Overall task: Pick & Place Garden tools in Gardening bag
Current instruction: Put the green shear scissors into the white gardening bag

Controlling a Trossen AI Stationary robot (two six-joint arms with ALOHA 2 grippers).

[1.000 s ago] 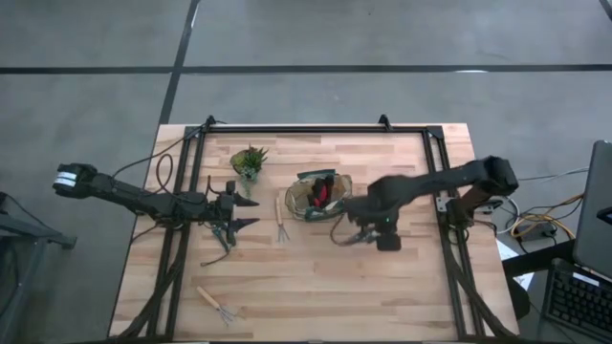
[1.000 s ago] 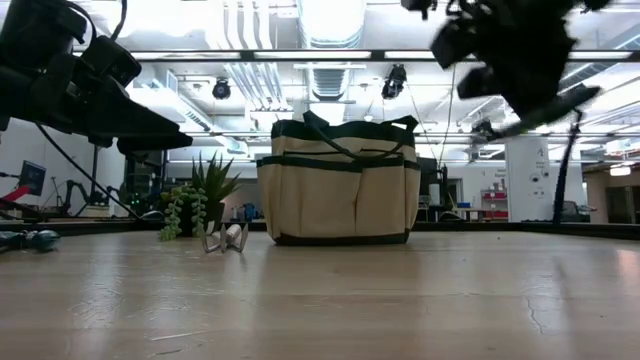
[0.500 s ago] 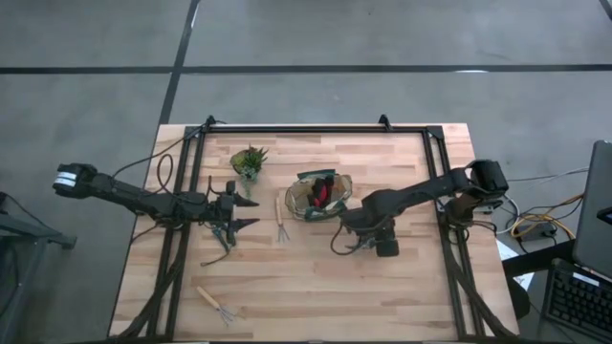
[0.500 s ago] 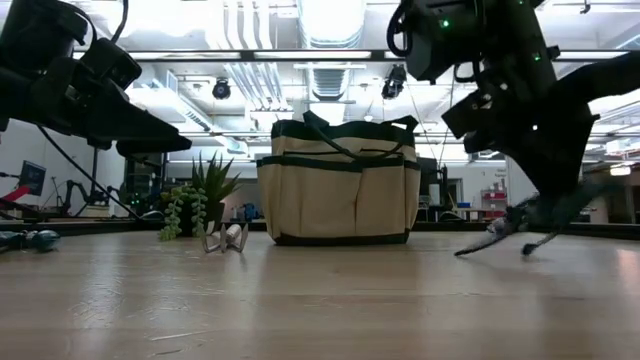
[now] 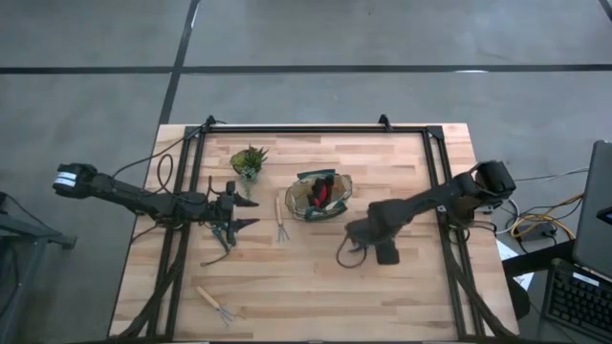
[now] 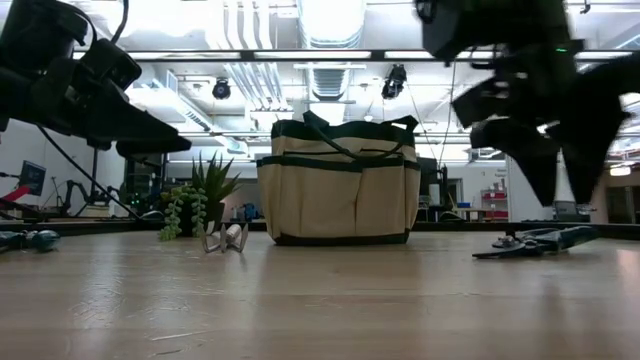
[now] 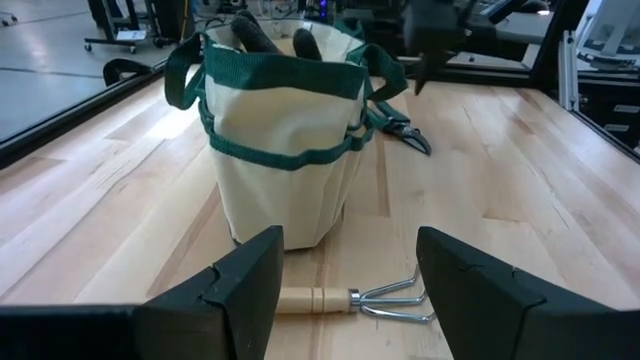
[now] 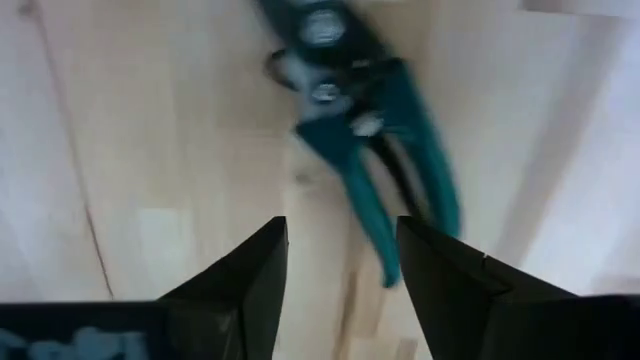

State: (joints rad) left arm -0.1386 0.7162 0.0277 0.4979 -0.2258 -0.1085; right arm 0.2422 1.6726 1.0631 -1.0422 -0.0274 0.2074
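The pruning shears [image 8: 370, 110], teal-handled, lie flat on the table right of the tan gardening bag [image 5: 320, 196]; they also show in the low view [image 6: 535, 242]. My right gripper [image 8: 340, 240] hangs open just above them, pointing down, touching nothing. The bag [image 6: 340, 185] stands upright with a red-and-black glove [image 5: 323, 191] inside. One wooden-handled fork [image 7: 350, 298] lies left of the bag, in front of my open left gripper [image 7: 350, 250]. A second fork [image 5: 215, 304] lies near the table's front left.
A small spiky green plant [image 5: 249, 161] stands behind and left of the bag. A dark frame [image 5: 316, 129] runs along the table's far edge and sides. Bare wood [image 5: 316, 296] stretches along the near edge, right of the second fork.
My right gripper has come down beside the bag with the shears, whose tip met the table first. It has opened and let go. The shears now lie flat on the wood, right of the bag.
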